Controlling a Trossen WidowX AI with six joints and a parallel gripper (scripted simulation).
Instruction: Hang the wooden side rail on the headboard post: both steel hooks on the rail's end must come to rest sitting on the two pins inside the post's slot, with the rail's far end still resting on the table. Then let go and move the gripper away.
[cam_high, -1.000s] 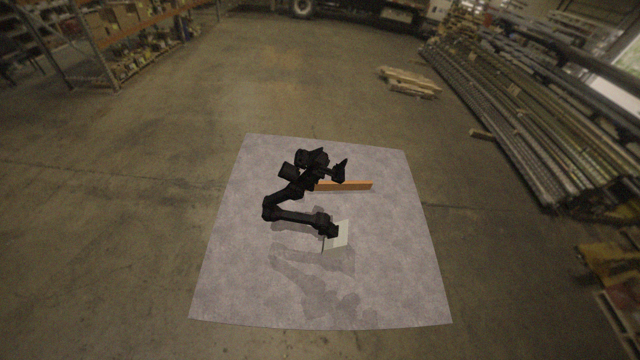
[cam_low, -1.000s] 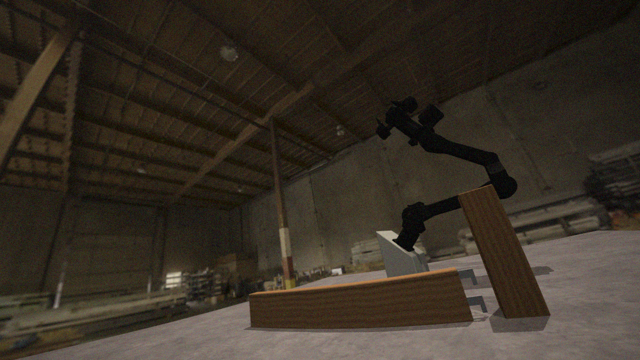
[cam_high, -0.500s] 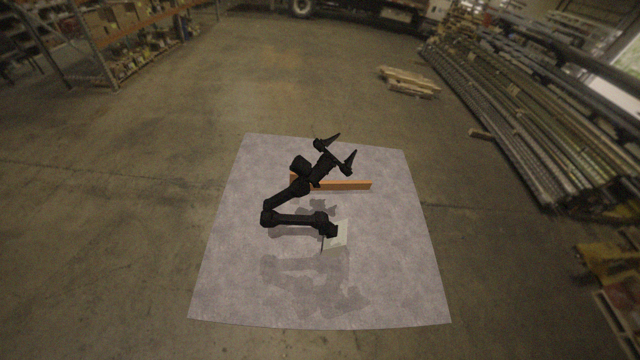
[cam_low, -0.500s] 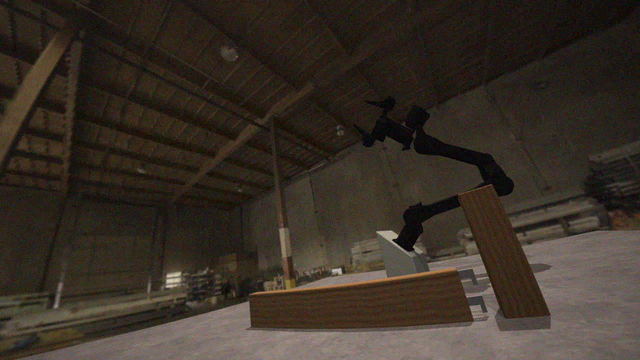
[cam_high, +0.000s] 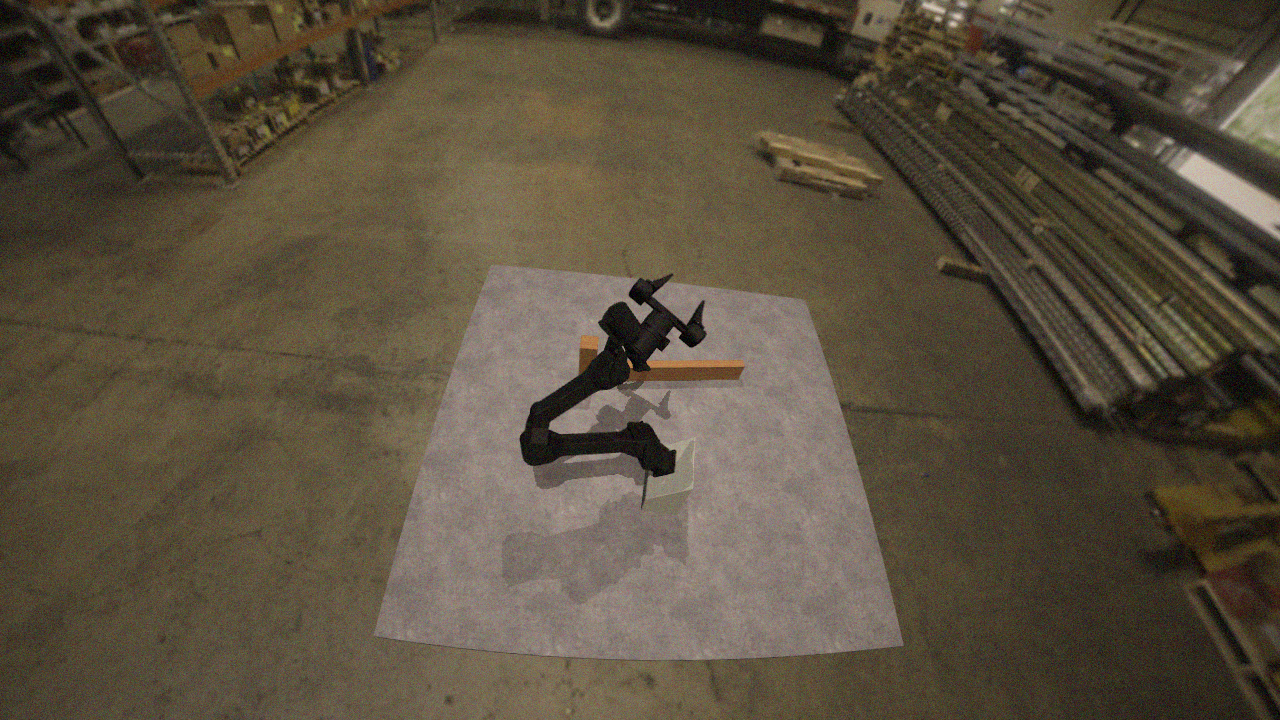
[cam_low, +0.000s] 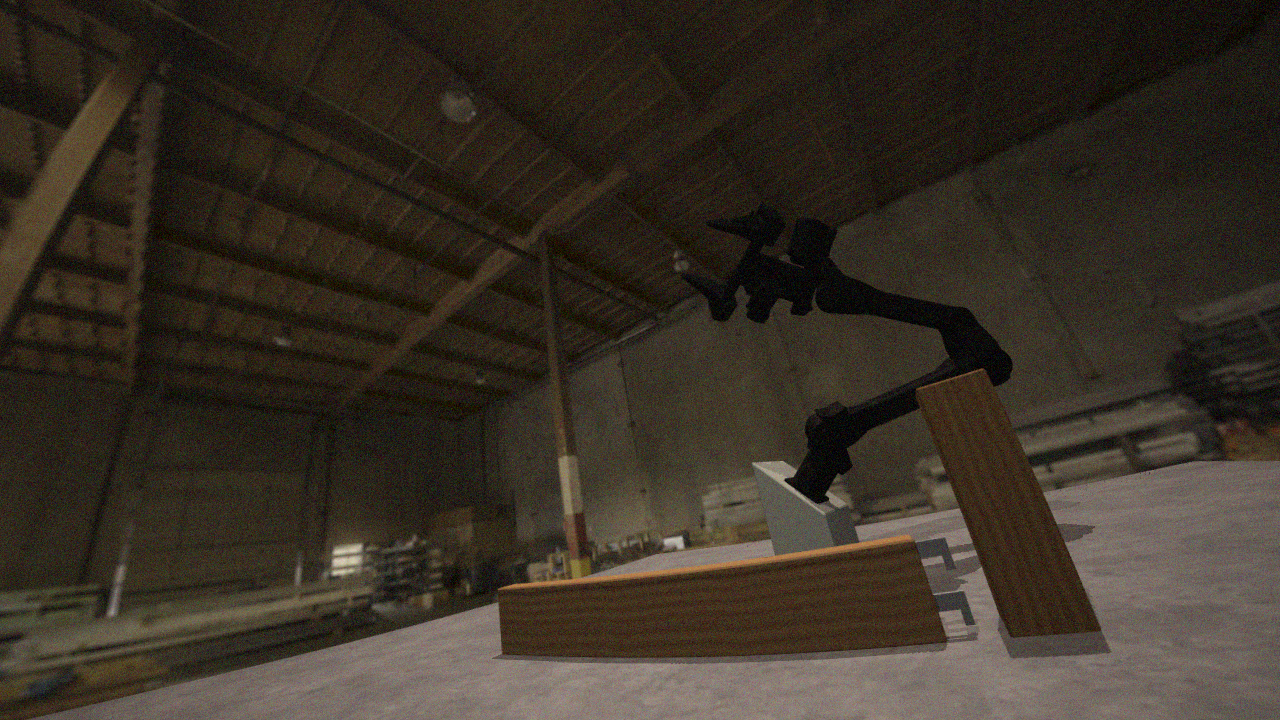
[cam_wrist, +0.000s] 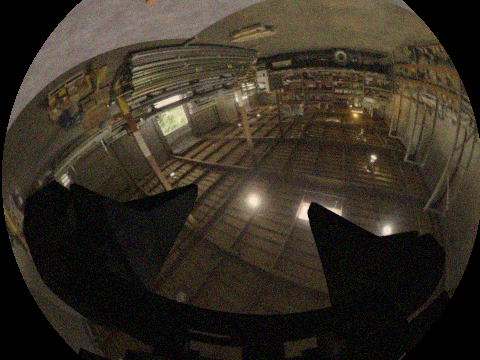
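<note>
The wooden side rail (cam_high: 689, 370) (cam_low: 716, 610) lies along the table on its long edge. Two grey steel hooks, an upper hook (cam_low: 936, 548) and a lower hook (cam_low: 955, 601), stick out of its end towards the post, with a gap between them and the post. The headboard post (cam_high: 588, 352) (cam_low: 1006, 510) stands upright at the rail's hook end. Its slot and pins are not visible. My gripper (cam_high: 687, 288) (cam_low: 694, 248) (cam_wrist: 255, 199) is open and empty, high above the rail, with its fingers pointing away from the arm's base. The wrist view shows mostly roof and shelving between the fingers.
The arm's pale wedge-shaped base (cam_high: 678, 474) (cam_low: 796, 519) stands on the grey table top (cam_high: 769, 555) (cam_low: 1181, 555). In the top view the arm bends out to the left of the base, and its forearm passes close to the post and partly covers the rail's hook end.
</note>
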